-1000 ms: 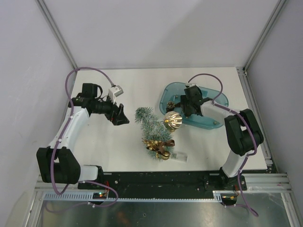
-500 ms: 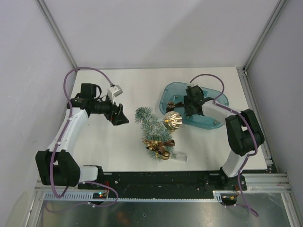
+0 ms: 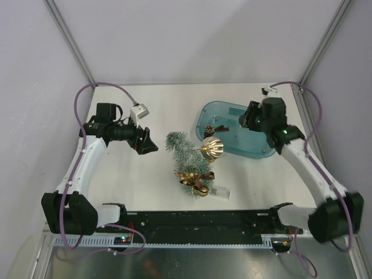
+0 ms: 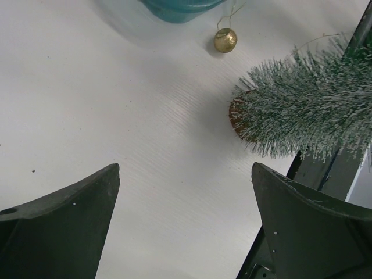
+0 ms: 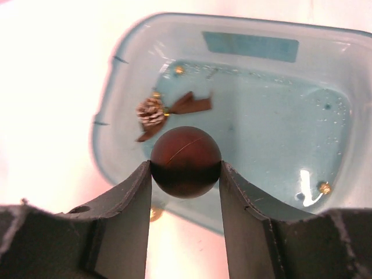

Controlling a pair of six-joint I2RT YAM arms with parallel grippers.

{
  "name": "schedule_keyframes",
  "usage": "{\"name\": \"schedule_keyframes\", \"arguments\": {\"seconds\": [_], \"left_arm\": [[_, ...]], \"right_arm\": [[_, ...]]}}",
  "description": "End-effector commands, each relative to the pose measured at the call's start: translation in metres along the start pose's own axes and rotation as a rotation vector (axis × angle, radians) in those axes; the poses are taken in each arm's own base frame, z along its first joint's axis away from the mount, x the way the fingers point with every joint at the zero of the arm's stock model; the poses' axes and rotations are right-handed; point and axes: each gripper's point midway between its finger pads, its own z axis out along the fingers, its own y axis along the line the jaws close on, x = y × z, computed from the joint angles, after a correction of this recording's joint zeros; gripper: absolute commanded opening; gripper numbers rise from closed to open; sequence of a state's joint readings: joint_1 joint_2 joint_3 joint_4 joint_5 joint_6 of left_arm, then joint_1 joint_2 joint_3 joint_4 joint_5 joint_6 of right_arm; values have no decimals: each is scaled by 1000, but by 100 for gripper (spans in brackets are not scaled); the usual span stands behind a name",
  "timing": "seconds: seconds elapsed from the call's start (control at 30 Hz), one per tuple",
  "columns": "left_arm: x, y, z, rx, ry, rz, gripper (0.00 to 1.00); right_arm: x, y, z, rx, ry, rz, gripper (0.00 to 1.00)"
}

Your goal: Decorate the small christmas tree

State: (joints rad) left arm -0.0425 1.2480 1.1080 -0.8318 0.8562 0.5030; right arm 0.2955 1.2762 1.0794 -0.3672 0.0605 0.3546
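Over the teal tub (image 5: 273,133), brown ball (image 5: 186,158) gripped by right end effector (image 5: 185,167), left end effector (image 4: 185,170) held wide near the small christmas tree (image 4: 308,116)

Teal tub (image 3: 244,145) — pinecone (image 5: 151,110) inside, brown ball (image 5: 186,160)

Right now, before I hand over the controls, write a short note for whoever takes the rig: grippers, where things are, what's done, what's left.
Left gripper: open, empty, beside the small christmas tree.
Right gripper: shut on a dark red ball, held above the teal tub.
Tree: standing upright on the table. A gold ribbed bauble and a gold-brown bow rest against it; I cannot tell whether they are hooked on.
Tub: a pinecone with a brown bow lies inside.
Left to do: bring the ball to the tree, then probably the pinecone.
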Motion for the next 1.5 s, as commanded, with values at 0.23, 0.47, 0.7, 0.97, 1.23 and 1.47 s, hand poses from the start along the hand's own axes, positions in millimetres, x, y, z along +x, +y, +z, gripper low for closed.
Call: {"name": "schedule_keyframes", "arguments": {"seconds": [0.23,0.47,0.7,0.97,1.23,1.47], "left_arm": [[-15,-23,-12,38,-81,9,100],[-7,-31,-10,68,-83,-19,100],[4,-34,-6,83,-73,-23,100],[2,-35,-6,95,-78,-17,100],[-1,-35,-6,101,-83,-9,99],[-1,-33,-6,100,-80,-7,99]], "right_arm": [[67,24,-128,-241,85,272,37],[79,44,-174,-404,81,346,36],[85,72,-178,-568,92,420,35],[91,107,-175,-674,124,436,34],[102,111,-161,-651,163,473,34],[105,111,-151,-670,199,496,33]]}}
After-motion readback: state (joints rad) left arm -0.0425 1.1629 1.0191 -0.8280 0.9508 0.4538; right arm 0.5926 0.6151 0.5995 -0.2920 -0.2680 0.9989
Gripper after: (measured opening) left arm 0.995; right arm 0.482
